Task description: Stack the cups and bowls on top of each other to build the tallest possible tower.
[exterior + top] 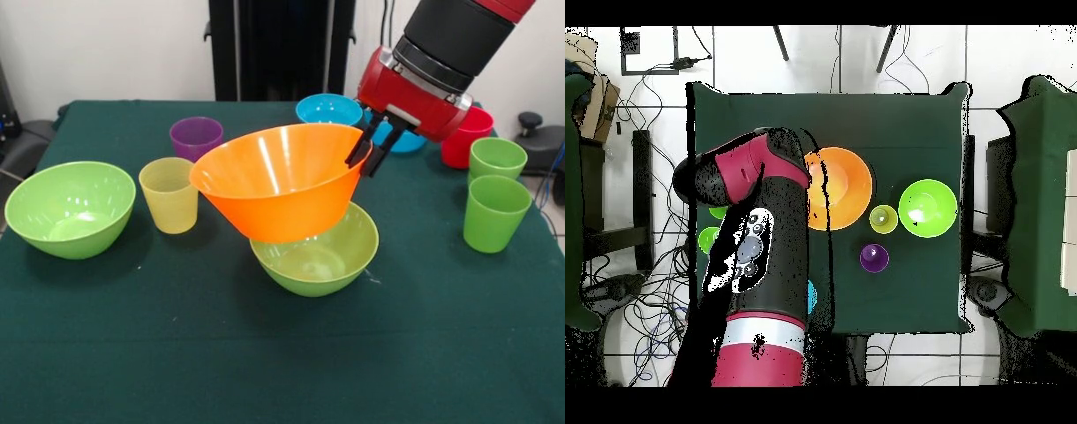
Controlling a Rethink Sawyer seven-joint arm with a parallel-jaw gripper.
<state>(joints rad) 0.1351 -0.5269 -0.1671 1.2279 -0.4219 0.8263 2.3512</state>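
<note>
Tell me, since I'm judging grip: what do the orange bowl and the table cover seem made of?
The orange bowl looks like glossy, thin moulded plastic: bright streak highlights run down its inner wall. The table cover looks like dark green matte cloth, without shine and faintly creased; its exact fabric can't be told.

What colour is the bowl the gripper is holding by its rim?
Orange bowl, pinched by the gripper; the front view shows it best.

Green-clothed table (pixel 177 353), cups (pixel 169 194), bowls (pixel 71 208)
</note>
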